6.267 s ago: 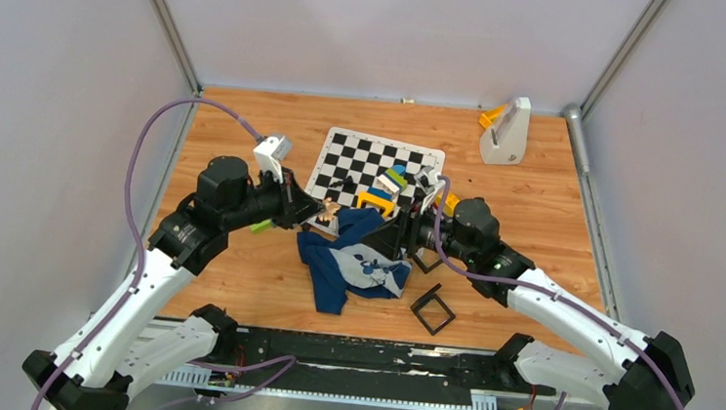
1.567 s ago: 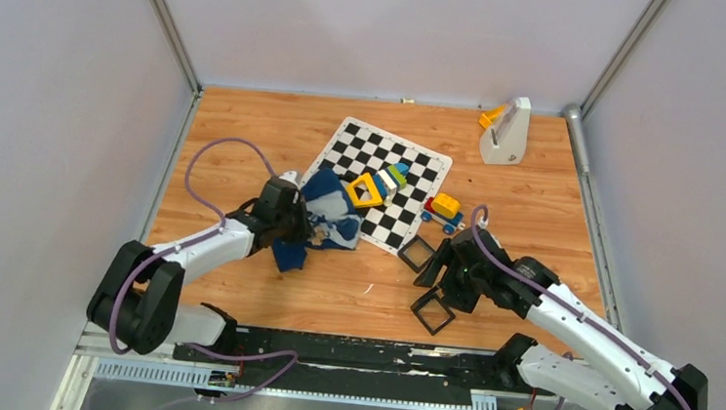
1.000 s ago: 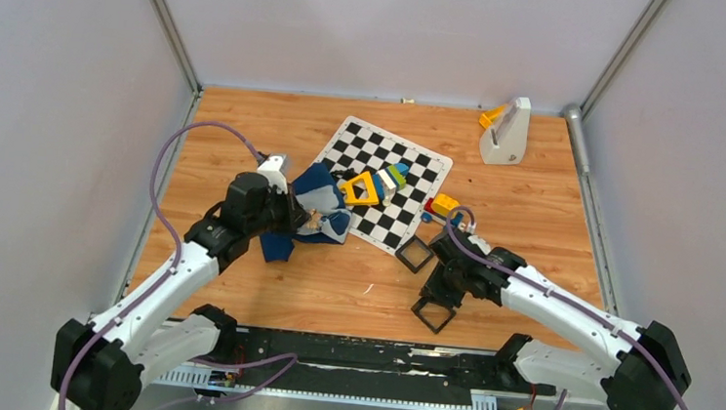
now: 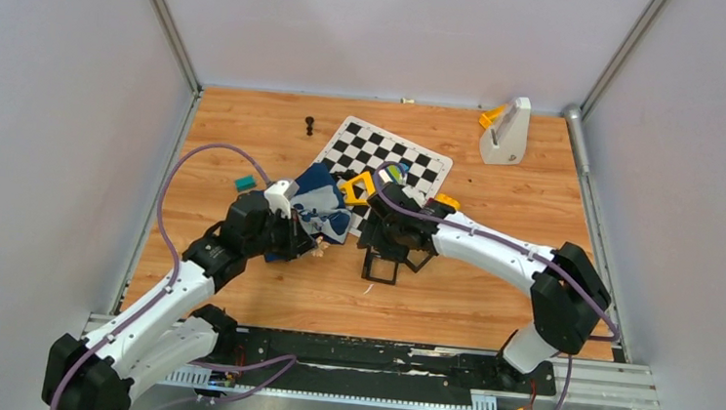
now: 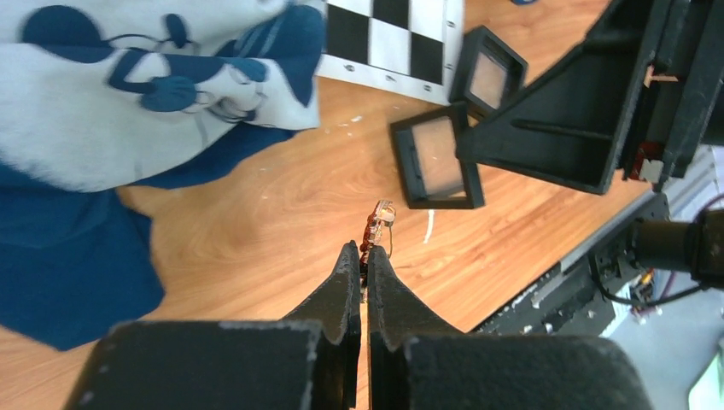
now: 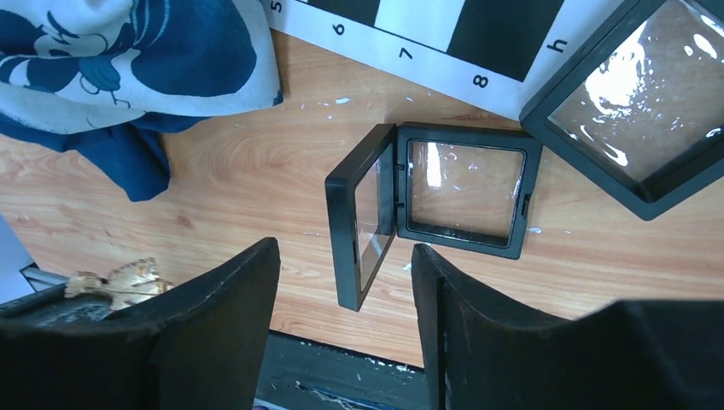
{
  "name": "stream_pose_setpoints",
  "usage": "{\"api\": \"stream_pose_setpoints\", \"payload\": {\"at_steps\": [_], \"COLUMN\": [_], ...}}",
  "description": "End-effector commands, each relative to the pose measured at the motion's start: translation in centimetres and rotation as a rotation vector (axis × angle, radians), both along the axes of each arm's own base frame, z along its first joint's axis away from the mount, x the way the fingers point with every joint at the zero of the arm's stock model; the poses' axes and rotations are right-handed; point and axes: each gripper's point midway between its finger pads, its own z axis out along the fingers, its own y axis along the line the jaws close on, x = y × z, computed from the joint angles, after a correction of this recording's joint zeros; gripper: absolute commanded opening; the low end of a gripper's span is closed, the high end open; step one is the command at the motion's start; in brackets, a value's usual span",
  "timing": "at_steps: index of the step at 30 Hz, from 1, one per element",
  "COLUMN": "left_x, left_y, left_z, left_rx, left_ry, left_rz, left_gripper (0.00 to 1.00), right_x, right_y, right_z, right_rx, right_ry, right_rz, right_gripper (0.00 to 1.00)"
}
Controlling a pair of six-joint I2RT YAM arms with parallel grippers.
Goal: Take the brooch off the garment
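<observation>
We see the left pincer [image 5: 362, 253] clenched on the brooch [image 5: 376, 226], which is off the garment [image 5: 102, 128] and held over the bare counter [image 4: 489, 293]. The garment lies crumpled nearby, up against the checkered mat [image 6: 504, 34]. The right pincer [image 6: 343, 252] is released, its fingers spread above a hinged black case [image 6: 465, 192] lying open, with a second case [image 6: 636, 111] beside it. The right arm's black body crowds the left wrist view. The mat's border reads 6, 7, 8 and h. The garment's pale patch shows cartoon mouse figures.
</observation>
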Motion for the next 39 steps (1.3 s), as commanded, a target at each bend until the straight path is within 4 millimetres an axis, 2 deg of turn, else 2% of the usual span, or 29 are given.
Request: {"api": "stream_pose_setpoints", "payload": {"at_steps": [1,6,11,14,15,18,19,20,21,22,23,24,25,26,27,29,30,31,32,35,39], "left_x": [0.0,-0.5,-0.5,-0.4,-0.1,0.7,1.1,1.6,1.7,1.8,0.5,0.1,-2.1,-2.6,-3.3,-3.3,-3.2,-3.8,-3.9,-4.9,-5.3], "left_y": [-2.5,-4.8,-7.9,-8.9,-8.9,-8.9,-8.4,-8.6,-8.2,-8.6,-9.3,-9.6,-10.6,-10.7,-11.1,-11.3,-11.5,-11.6,-11.8,-11.9,-11.7], "left_z": [2.7,4.6,5.5,6.8,7.4,9.1,9.4,10.9,10.9,12.6,12.1,13.2,12.5,12.0,12.2,12.6,13.1,12.4,12.7,12.5,13.0], "left_rx": [-0.073,-0.072,-0.147,-0.16,-0.12,-0.014,0.045,0.038,0.076,0.049,0.087,0.167,0.164,0.251,0.246,0.274,0.301,0.298,0.321,0.325,0.35], "left_ry": [-0.103,-0.188,-0.144,-0.201,-0.27,-0.487,-0.588,-0.685,-0.765,-0.87,-0.995,-1.195,-1.298,-1.433,-1.491,-1.547,-1.593,-1.583,-1.629,-1.692,-1.794], "left_rz": [-0.08,-0.157,-0.248,-0.291,-0.297,-0.314,-0.31,-0.293,-0.3,-0.306,-0.444,-0.54,-0.711,-0.808,-0.858,-0.883,-0.904,-0.967,-0.997,-1.07,-1.071], "left_gripper": [0.0,0.0,0.0,0.0,0.0,0.0,0.0,0.0,0.0,0.0,0.0,0.0,0.0,0.0,0.0,0.0,0.0,0.0,0.0,0.0,0.0], "right_x": [0.9,-0.1,-2.4,-3.4,-3.2,-2.9,-2.8,-2.8,-2.9,-3.1,-3.5,-4.2,-5.0,-6.0,-6.8,-8.2,-8.5,-8.8,-9.0,-8.8,-8.2], "right_y": [0.4,-1.2,-2.8,-3.4,-3.8,-5.1,-5.3,-5.4,-5.4,-5.3,-5.0,-4.6,-4.2,-3.8,-3.7,-3.5,-3.5,-3.5,-3.5,-3.2,-3.0], "right_z": [3.4,6.3,10.8,13.1,13.6,15.1,15.8,16.5,17.4,18.9,19.6,20.7,21.7,22.3,22.6,22.7,22.5,22.3,22.1,21.5,21.4], "right_rx": [0.089,0.173,0.329,0.394,0.398,0.421,0.436,0.447,0.455,0.472,0.472,0.48,0.482,0.495,0.505,0.526,0.528,0.532,0.533,0.53,0.511], "right_ry": [-0.14,-0.304,-0.524,-0.628,-0.633,-0.545,-0.512,-0.481,-0.458,-0.453,-0.455,-0.478,-0.519,-0.541,-0.557,-0.58,-0.588,-0.597,-0.604,-0.636,-0.732], "right_rz": [0.09,0.248,0.431,0.483,0.45,0.328,0.296,0.273,0.265,0.276,0.329,0.419,0.542,0.646,0.723,0.839,0.875,0.906,0.931,0.957,0.989], "right_gripper": [0.59,0.6,0.61,0.61,0.65,0.88,0.92,0.93,0.93,0.93,0.93,0.93,0.92,0.92,0.91,0.92,0.92,0.92,0.91,0.91,0.92]}}
